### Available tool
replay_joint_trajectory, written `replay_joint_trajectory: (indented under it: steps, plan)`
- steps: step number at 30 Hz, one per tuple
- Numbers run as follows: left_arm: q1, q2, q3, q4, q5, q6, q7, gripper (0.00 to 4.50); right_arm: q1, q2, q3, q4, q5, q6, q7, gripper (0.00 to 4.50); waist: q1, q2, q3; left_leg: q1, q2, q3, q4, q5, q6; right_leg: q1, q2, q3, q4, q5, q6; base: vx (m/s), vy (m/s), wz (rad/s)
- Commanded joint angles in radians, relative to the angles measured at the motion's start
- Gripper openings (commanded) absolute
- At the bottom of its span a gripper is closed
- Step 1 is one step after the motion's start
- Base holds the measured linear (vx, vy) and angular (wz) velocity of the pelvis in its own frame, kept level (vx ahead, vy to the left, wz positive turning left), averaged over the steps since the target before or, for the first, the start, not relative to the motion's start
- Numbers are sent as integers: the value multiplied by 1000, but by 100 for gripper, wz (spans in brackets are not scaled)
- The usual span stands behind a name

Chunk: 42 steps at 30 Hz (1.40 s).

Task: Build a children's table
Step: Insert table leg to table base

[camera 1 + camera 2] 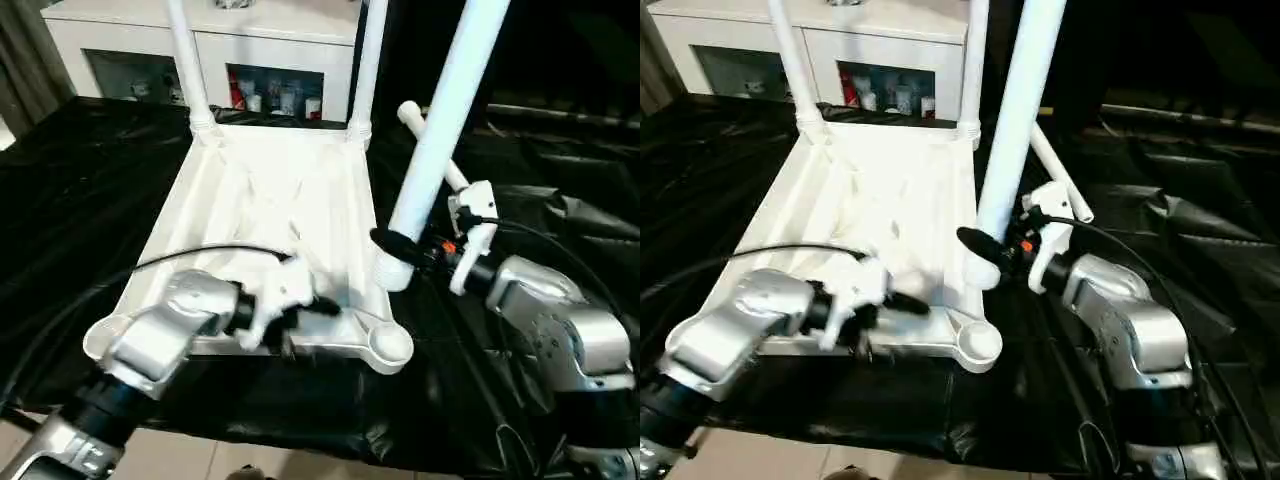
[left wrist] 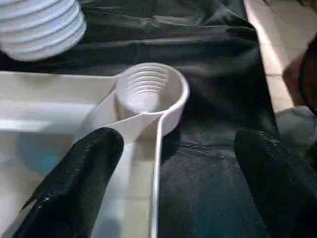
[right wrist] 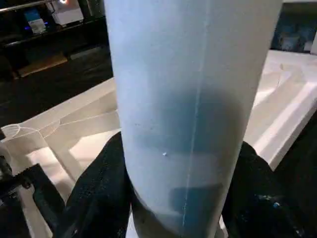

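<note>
The white tabletop (image 1: 260, 200) lies upside down on a black sheet. Two white legs (image 1: 188, 70) (image 1: 368, 60) stand in its far corner sockets. My right gripper (image 1: 405, 248) is shut on a third leg (image 1: 440, 130), holding it nearly upright and leaning a little. That leg's ribbed end (image 2: 39, 25) hangs beside the tabletop's right rim, short of the empty near-right socket (image 2: 146, 91). My left gripper (image 2: 173, 163) is open at the near rim, one finger (image 2: 79, 178) over the tabletop's inside and the other over the sheet. A fourth leg (image 1: 1058, 180) lies on the sheet behind my right gripper.
A white cabinet (image 1: 270, 40) with glass doors stands behind the tabletop. The black sheet (image 1: 80, 170) is crumpled on the right. Its near edge drops to a tiled floor (image 1: 170, 455). The near-left socket (image 1: 100, 340) is empty.
</note>
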State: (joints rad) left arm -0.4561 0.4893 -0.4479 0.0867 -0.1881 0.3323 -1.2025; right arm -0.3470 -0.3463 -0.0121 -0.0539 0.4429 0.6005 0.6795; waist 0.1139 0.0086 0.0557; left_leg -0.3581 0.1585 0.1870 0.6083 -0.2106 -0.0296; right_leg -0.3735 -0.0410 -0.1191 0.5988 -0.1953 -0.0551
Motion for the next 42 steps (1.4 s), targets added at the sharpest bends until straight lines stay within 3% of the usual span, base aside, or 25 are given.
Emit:
replay_joint_trajectory:
  steps: [1,3,5,12,15,18,22,34,42]
  plan:
    - [-24,-12,-5,24,16,-12,-12,438,8,-11,-18,-46,19,13,-8,191,1,7,-65,10,92,-44,-73,-100,20,50,-142,89,-73,-168,-121,0,0,0]
    - [-35,-17,-14,48,24,-14,-15,438,24,-12,-13,-63,21,18,-14,191,1,24,-63,14,93,-46,-74,-125,16,46,-140,87,-83,-230,-103,0,0,0]
    - [-41,-15,-21,61,21,-2,-23,438,39,-12,-4,-84,18,23,-23,191,-1,20,-65,14,94,-48,-75,-132,12,49,-140,87,-81,-241,-95,0,0,0]
    - [-75,-10,-56,153,121,13,33,390,85,2,13,-145,3,48,-60,191,0,30,-68,11,91,-48,-72,-104,34,46,-138,86,-83,-259,-82,0,0,0]
    - [-72,-24,-34,158,119,50,76,356,90,15,9,-152,-9,39,-87,191,-1,34,-69,12,94,-49,-72,-105,29,43,-137,85,-80,-247,-88,0,0,0]
    - [-66,-43,2,141,92,96,112,335,96,25,2,-160,-15,28,-111,191,0,32,-68,11,94,-48,-72,-108,26,45,-142,86,-81,-237,-103,0,0,0]
    - [-54,-38,11,117,80,106,96,306,102,25,-5,-166,-12,29,-116,191,1,28,-67,10,92,-47,-73,-110,31,45,-142,87,-84,-268,-88,0,0,0]
    - [3,-2,-21,19,81,144,62,209,108,21,5,-167,-16,25,-123,191,0,26,-65,9,91,-46,-74,-103,39,42,-139,86,-86,-285,-78,0,0,0]
    - [7,-9,-26,20,103,151,81,133,109,18,12,-162,-20,19,-122,191,-1,27,-64,9,89,-46,-74,-106,39,41,-139,86,-89,-299,-67,0,0,0]
